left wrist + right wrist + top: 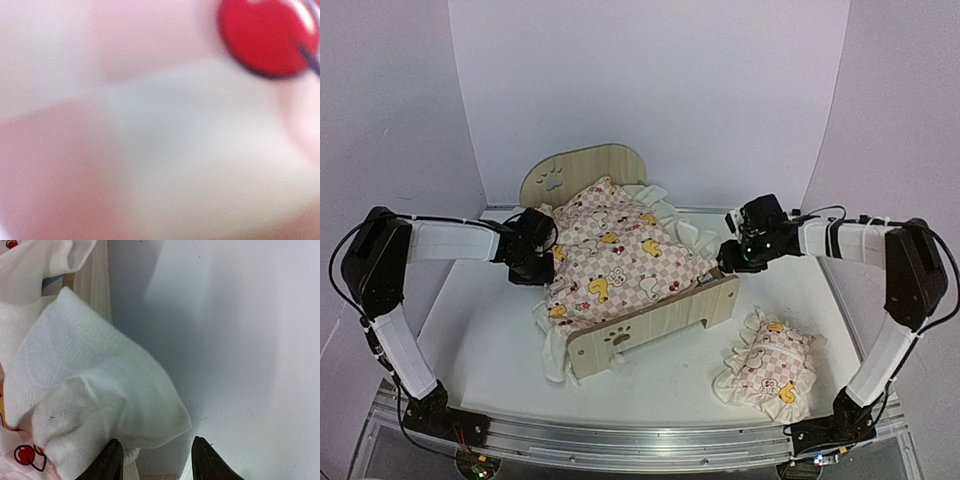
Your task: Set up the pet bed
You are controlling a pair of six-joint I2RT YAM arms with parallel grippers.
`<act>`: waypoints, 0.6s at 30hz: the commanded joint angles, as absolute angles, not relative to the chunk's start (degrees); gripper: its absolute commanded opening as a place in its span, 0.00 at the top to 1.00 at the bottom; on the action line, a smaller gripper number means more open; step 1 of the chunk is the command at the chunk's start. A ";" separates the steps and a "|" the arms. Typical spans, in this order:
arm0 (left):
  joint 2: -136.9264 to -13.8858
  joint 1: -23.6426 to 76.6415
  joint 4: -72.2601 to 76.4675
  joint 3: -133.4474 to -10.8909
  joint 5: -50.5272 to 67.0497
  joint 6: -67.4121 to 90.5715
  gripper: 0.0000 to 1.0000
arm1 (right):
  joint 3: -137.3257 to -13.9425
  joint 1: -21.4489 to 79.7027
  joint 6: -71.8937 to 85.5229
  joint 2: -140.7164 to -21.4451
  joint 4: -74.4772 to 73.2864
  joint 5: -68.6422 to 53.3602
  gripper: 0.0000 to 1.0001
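Note:
The pet bed [582, 170] stands mid-table, its light-wood headboard with a paw cutout at the back and its footboard [655, 325] in front. The frilled cartoon-print quilt [615, 255] is spread over it and hides the base. My left gripper [535, 258] presses against the quilt's left edge. Its wrist view shows only blurred pink-checked fabric [150, 150] with a red cherry [267, 35], and no fingers. My right gripper [732, 257] is at the bed's right side. It is open [155, 452], with the quilt's white frill [110, 390] just ahead of the fingertips [114, 455].
The small matching frilled pillow [768, 365] lies on the white table at the front right. The bed's wooden side rail [94, 285] runs along the left of the right wrist view, with bare white table [240, 340] to its right. White walls enclose the table.

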State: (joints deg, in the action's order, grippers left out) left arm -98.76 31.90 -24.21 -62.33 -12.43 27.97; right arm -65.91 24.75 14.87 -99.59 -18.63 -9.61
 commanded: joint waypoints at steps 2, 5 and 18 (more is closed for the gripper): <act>-108.38 31.25 -16.65 -78.01 -8.63 16.55 1.00 | -55.46 48.56 38.92 -90.54 -3.26 -8.68 0.50; -110.75 28.52 -18.40 -81.50 -9.91 13.92 1.00 | -56.59 57.80 41.55 -89.61 -1.55 -4.61 0.49; -86.66 18.10 -33.87 -71.39 -30.32 12.26 0.35 | -55.72 42.71 20.28 -73.97 -14.89 7.04 0.09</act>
State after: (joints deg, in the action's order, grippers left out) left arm -97.84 18.85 -29.74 -71.92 -26.04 13.10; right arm -52.60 55.13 31.22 -76.44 -14.76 6.68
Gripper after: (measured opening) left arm 0.571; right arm 0.891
